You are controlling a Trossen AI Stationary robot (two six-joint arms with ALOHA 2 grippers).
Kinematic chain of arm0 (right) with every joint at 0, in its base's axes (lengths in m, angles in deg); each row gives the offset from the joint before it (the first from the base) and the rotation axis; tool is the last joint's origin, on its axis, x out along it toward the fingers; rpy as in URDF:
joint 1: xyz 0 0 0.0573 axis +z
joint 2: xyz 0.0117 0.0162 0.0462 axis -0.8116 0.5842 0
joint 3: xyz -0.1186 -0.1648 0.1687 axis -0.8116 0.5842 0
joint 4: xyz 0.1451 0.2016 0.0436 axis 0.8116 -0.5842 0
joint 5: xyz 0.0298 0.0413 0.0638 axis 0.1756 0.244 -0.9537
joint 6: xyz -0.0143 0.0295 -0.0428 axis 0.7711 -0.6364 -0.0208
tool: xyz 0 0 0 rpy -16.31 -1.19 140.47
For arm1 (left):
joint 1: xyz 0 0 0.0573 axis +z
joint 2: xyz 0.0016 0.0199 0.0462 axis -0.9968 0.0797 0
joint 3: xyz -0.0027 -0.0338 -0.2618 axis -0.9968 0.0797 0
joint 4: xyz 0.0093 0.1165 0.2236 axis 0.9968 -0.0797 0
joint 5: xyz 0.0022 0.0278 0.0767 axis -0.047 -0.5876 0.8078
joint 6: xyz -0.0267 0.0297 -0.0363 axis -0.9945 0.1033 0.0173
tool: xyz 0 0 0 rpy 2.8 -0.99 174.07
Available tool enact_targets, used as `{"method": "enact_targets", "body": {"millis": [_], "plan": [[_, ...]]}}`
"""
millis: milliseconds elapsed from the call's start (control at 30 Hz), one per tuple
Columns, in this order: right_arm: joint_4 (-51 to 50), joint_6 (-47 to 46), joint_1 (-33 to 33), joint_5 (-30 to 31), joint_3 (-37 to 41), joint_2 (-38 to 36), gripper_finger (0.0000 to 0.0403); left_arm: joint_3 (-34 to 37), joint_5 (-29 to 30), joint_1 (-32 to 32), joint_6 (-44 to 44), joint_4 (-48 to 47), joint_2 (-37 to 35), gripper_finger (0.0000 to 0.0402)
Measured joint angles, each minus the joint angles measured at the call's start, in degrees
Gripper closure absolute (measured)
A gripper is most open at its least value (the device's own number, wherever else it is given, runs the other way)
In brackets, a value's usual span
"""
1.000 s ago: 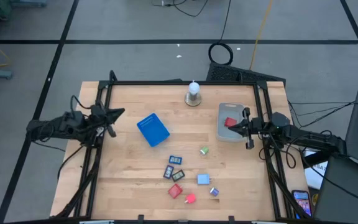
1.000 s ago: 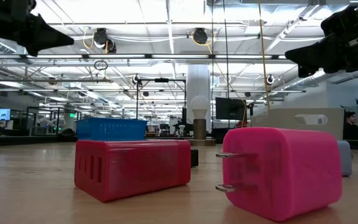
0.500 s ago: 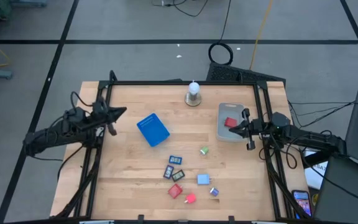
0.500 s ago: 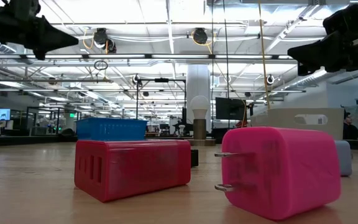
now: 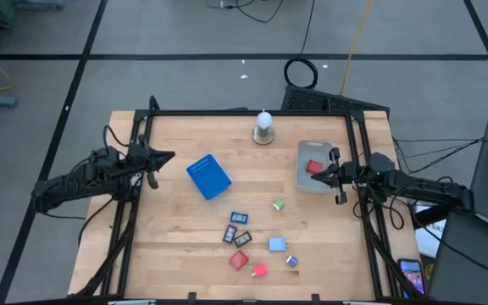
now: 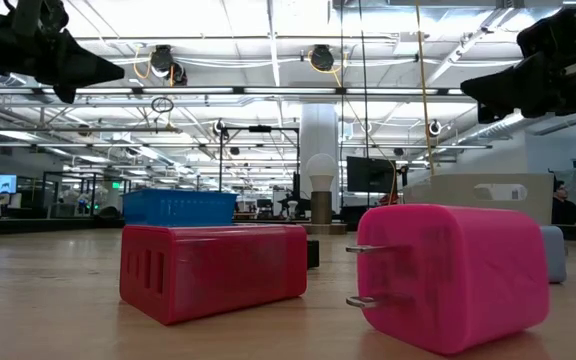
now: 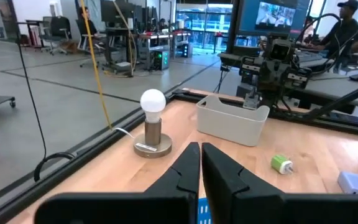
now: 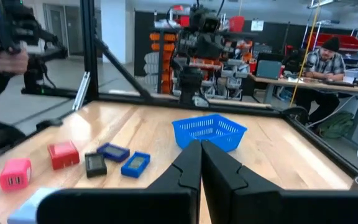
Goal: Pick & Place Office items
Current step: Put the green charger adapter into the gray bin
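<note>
Both tools shut, left tool (image 5: 166, 156) and right tool (image 5: 314, 177) above table edges

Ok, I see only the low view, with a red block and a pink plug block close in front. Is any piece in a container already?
Observer: Yes, one red piece lies in the grey tray on the table's right.
Operator: Where is the right gripper?
Observer: The right gripper, shut, hangs at that tray's edge.
Operator: And the left one?
Observer: The left gripper, shut and holding nothing, is left of the blue basket.
</note>
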Motion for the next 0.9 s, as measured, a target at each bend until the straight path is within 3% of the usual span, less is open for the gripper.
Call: {"method": "enact_targets", "body": {"millis": [133,233,367,667,900], "plan": [[5.2,-2.3,0.0,-0.1,-0.4,1.8,0.0399,0.0,0.0,0.0,-1.3,0.0,0.0,0.0396],[3.7,-2.4,0.0,0.0,-2.5,4.6,0.0399,0.0,0.0,0.0,-1.6,0.0,0.0,0.0399],[3.6,-4.1,0.0,0.7,-9.1,10.3,0.0399,0.0,0.2,0.0,-1.7,0.1,0.0,0.0388],[-12.3,1.3,1.8,-0.1,-26.7,32.1,0.0399,0.0,0.3,0.0,-1.7,0.0,0.0,0.0376],[-15.4,8.0,8.7,2.7,-35.7,47.7,0.0395,0.0,0.3,0.0,-1.8,-0.3,0.0,0.0376]]}}
